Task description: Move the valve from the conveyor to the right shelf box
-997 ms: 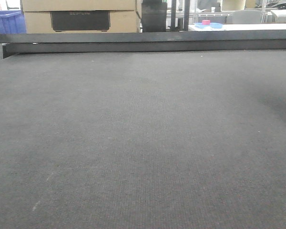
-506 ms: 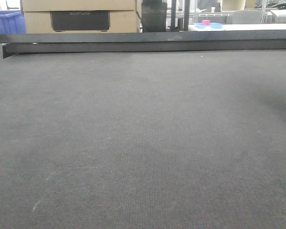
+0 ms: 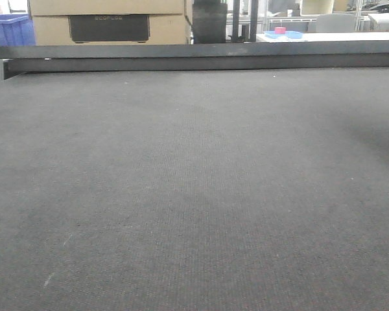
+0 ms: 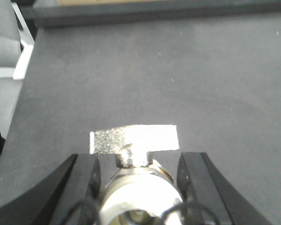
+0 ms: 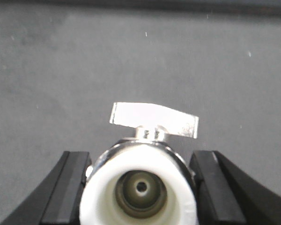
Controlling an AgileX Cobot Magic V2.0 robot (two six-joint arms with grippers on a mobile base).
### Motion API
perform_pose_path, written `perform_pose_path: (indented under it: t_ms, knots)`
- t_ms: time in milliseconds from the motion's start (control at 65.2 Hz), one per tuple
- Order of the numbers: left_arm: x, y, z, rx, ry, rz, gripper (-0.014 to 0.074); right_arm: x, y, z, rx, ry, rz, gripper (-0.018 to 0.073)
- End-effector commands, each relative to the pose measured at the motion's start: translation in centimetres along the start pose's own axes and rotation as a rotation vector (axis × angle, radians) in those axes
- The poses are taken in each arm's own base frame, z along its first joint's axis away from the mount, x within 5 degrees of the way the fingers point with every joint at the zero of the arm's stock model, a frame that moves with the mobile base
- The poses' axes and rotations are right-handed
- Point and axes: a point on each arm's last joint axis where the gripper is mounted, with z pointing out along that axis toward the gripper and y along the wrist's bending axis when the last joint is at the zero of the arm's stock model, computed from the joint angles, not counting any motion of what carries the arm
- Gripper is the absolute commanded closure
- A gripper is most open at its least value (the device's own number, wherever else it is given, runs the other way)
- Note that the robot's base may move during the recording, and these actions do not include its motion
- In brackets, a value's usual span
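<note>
Our left gripper [image 4: 138, 157] has its black fingers [image 4: 82, 183] closed narrowly on a silvery metal valve with a flat lever handle [image 4: 138, 187]. It hangs above the dark grey woven conveyor belt [image 3: 194, 194], which otherwise lies bare. The valve body's long axis runs along the fingers, with the handle crosswise. Our right gripper [image 5: 140, 153] holds a second silvery valve with a white round end [image 5: 143, 166] the same way. We see no shelf box, but we judge the right arm nearer to it.

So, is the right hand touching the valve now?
Touching. The right wrist view shows it: both black fingers of the right hand press against the sides of the valve, with no gap on either side.
</note>
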Motion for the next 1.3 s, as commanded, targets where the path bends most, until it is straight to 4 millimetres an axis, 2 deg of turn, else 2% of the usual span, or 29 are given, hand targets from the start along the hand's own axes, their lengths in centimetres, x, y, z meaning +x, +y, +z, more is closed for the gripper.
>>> perform_pose_path:
  t_ms: [0,1289]
  knots:
    - [-0.81,-0.16,-0.82,0.000,-0.081,-0.005,0.0708,-0.92,-0.03,-0.90,0.008,-0.096,-0.016,0.0722]
    - [-0.81,-0.16,-0.82,0.000,-0.081,-0.005,0.0708,-1.04,-0.02,-0.92,0.007,-0.109,-0.016,0.0722]
